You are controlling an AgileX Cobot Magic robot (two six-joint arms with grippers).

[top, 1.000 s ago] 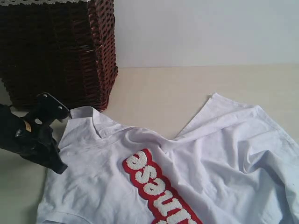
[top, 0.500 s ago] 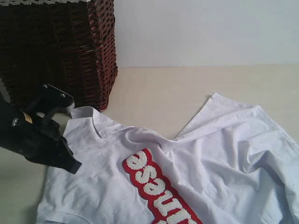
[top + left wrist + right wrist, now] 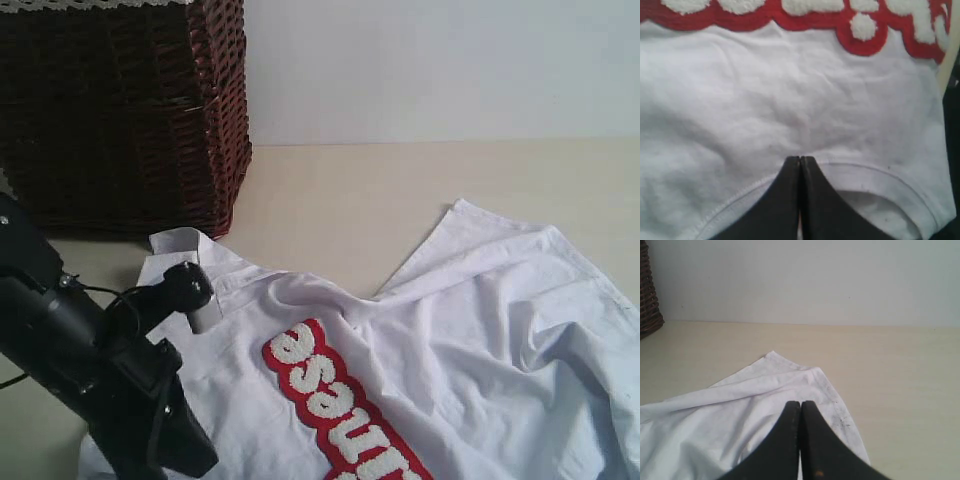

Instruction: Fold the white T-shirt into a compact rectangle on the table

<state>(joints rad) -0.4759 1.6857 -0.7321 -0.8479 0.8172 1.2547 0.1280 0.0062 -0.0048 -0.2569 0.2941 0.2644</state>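
The white T-shirt point(image 3: 480, 330) lies rumpled on the table point(image 3: 400, 190), its red-outlined fuzzy letters point(image 3: 335, 400) facing up. My left arm point(image 3: 100, 370) reaches over the shirt's near left part. In the left wrist view my left gripper point(image 3: 800, 159) is shut, its tips at the curved neckline of the T-shirt point(image 3: 790, 100), just below the lettering point(image 3: 860, 30). No cloth shows between the jaws. My right gripper point(image 3: 801, 403) is also shut and hangs above a plain white part of the T-shirt point(image 3: 740, 410). It is outside the exterior view.
A dark brown wicker basket point(image 3: 120, 110) stands at the back left, close to a sleeve of the shirt, and its edge shows as the basket point(image 3: 647, 295) in the right wrist view. A pale wall rises behind the table point(image 3: 900, 370).
My left arm has swung from beside the basket down and to the right over the shirt's near left part. The shirt itself has barely shifted.
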